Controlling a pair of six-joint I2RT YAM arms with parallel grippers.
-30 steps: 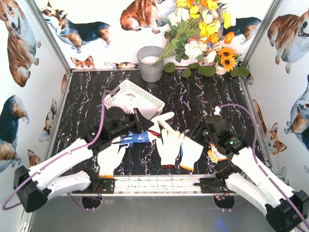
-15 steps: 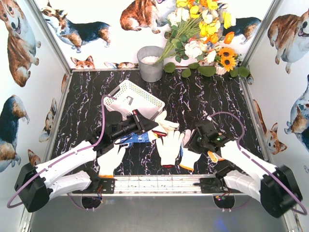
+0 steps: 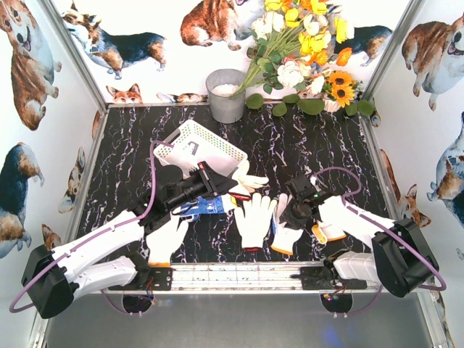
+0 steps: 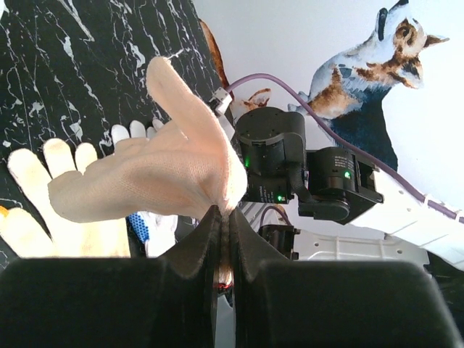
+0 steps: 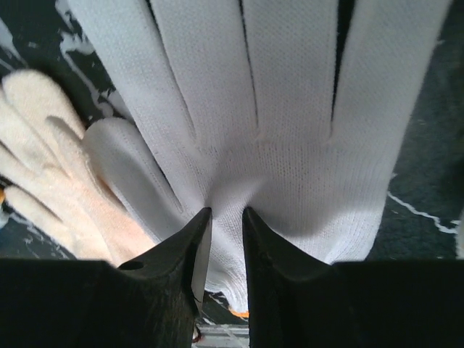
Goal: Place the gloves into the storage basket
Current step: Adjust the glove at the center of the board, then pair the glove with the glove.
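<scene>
Step in hand: two pickups running side by side. The storage basket sits upper left of centre on the tabletop, apparently tipped up on one side. I can make out no glove inside it.

Left gripper: jaws pressed together on a cream glove near its cuff. The glove is lifted clear, just beside the basket's lower-right corner.

Right gripper: down on a white glove lying flat, right of centre. Its jaws stand a narrow slit apart with knit between the tips; cannot tell whether that is a firm pinch.

Other gloves lie loose along the lower middle, among them a blue-dotted glove.

Next, by my reading: the left arm should carry up-left over the rim, then release. The right should secure its hold before lifting.
</scene>
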